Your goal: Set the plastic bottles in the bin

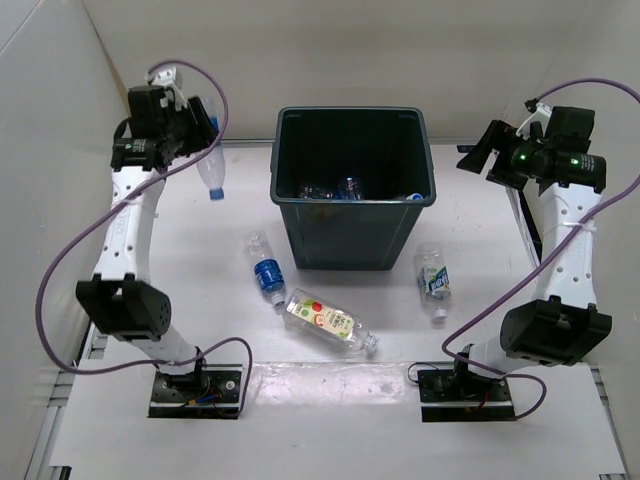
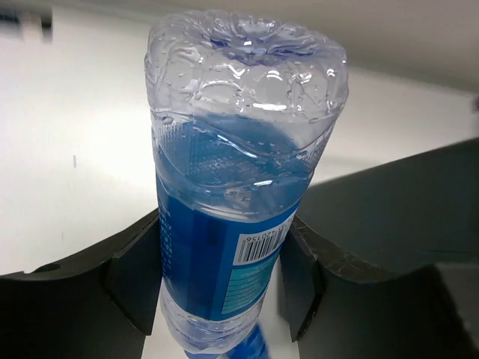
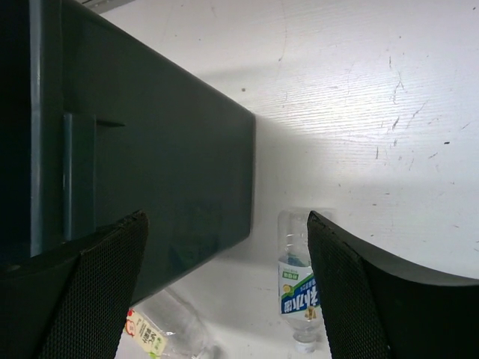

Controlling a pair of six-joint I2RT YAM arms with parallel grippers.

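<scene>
Currently the left gripper (image 1: 193, 132) is clamped on a blue-labelled bottle (image 1: 211, 172). The left wrist view shows both fingers (image 2: 138, 280) pressed against the label band of the bottle (image 2: 224, 247), with its clear base at the top of that view and the blue cap end at the bottom. The grip sits mid-body, probably so the bottle cannot pivot during the carry.

Position: the held bottle is up off the table (image 1: 150, 230), to the left of the bin (image 1: 352, 112) and not yet over its rim. Judgement: this is the transport step, and the release comes once the bottle is above the opening.

Left arm pose: it reaches up and far from its base, with the elbow near and the wrist high at the far left.

The right gripper (image 1: 480, 152) is spread wide with nothing between the fingers. It is raised at the far right of the bin, and its camera looks down along the bin's right wall (image 3: 150, 149). The arm stands upright with the wrist bent toward the bin.

Remaining on the table:
- A second blue-labelled bottle (image 1: 266, 268), near-left of the bin.
- A fruit-labelled bottle (image 1: 328, 320), nearer, lying on its side.
- A white-and-blue bottle (image 1: 433, 280), just beside the bin's near-right corner and in sight of the right wrist camera (image 3: 296, 288).

Some bottles (image 1: 330, 189) already lie in the bin.
</scene>
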